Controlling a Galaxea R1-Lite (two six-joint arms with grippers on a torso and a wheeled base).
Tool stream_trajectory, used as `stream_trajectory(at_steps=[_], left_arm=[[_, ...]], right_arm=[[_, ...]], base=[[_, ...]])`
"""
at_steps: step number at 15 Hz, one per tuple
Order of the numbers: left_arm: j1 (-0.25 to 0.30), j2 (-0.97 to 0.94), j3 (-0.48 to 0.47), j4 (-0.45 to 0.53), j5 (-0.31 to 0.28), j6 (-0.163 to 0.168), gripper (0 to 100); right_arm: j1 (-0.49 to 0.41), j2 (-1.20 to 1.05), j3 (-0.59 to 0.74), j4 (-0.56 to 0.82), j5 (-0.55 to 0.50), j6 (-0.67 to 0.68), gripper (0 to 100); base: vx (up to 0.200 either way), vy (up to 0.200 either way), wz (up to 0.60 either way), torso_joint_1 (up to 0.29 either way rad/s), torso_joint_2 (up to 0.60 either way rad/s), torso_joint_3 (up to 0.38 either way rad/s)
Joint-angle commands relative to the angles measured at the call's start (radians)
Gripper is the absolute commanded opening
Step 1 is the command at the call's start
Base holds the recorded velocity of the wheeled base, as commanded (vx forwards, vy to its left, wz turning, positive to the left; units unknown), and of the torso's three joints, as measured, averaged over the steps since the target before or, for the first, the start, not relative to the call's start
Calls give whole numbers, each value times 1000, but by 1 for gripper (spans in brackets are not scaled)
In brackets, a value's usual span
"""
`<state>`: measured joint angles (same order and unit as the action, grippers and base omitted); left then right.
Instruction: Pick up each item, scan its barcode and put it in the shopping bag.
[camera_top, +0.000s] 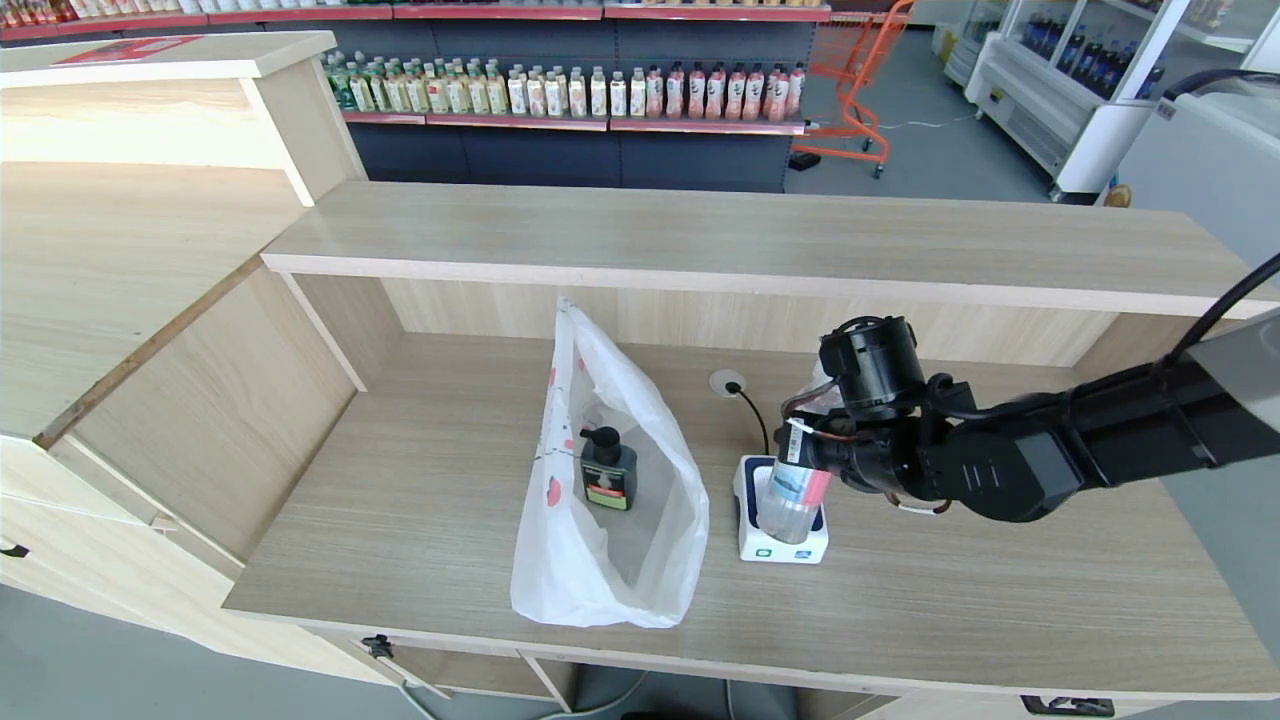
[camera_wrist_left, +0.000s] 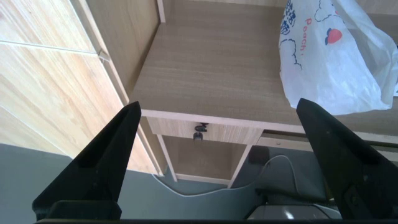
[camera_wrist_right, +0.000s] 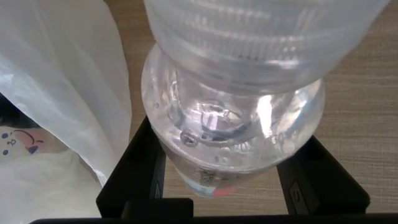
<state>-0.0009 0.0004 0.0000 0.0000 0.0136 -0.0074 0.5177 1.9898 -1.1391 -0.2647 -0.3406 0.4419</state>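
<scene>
Scan step in hand: right gripper (camera_top: 800, 455) clamped on the clear water bottle (camera_top: 793, 497), held base-down just over the barcode scanner (camera_top: 790, 550), left gripper (camera_wrist_left: 219, 106) jaws apart and holding nothing; next move likely carries it left into the shopping bag (camera_top: 560, 560) beside the pump bottle (camera_top: 607, 478).

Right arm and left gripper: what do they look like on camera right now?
The right arm is matte black with boxy links, a ribbed cylindrical wrist housing, thin reddish wires, a white tag and a thick black cable arching off behind. The left gripper has two flat black wedge-shaped fingers tapering to points.
</scene>
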Motion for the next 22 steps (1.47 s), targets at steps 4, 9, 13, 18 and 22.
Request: stream_trajectory(at_steps=[4,9,13,18,22], left_arm=[[-1,0,0,0,0,0,100],[-1,0,0,0,0,0,100],[1,0,0,0,0,1,100],[-1,0,0,0,0,0,100],[-1,0,0,0,0,0,100]], right_arm=[[1,-3,-8,-5,0,0,0],[1,-3,-10,-2,0,-2,0],[12,-46,9,-10,14,9,0],[-8,-258,160,-203,258,-91,0],[-33,-404,457,-410,465,-350,0]], base=[[0,0,0,0,0,0],[0,0,0,0,0,0],[0,0,0,0,0,0],[0,0,0,0,0,0],[0,0,0,0,0,0]])
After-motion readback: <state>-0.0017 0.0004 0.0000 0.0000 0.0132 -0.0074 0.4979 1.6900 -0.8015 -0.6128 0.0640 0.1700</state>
